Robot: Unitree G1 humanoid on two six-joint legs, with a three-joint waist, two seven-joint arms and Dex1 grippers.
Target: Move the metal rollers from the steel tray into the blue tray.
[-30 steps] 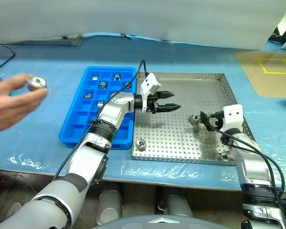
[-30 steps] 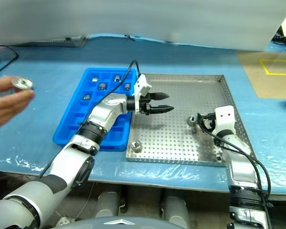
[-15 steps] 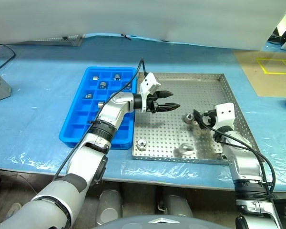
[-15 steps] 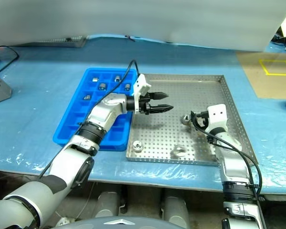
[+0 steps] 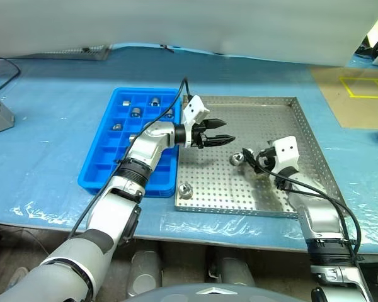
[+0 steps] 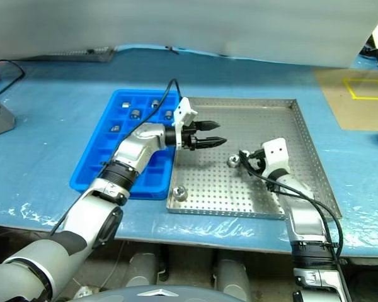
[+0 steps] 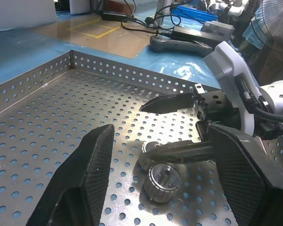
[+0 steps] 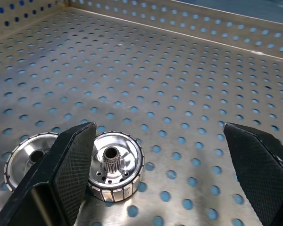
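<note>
Right pincer [image 8: 155,174]: wide open, empty
Roller [image 8: 114,165]: on steel tray [image 8: 188,89], upright, toothed stub axis vertical, just inside the pincer's one finger
Second roller [image 8: 30,157]: beyond that finger
Left pincer [image 5: 223,131]: parted, empty

Your left gripper [image 5: 222,131] reaches level toward your right, jaws parted and empty. Your right gripper [image 5: 250,156] points forward and slightly down, jaws spread wide, nothing clamped between them.

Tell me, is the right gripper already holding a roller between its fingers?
No. In the right wrist view the right gripper is wide open, and the roller rests on the steel tray beside one finger, not clamped.
</note>
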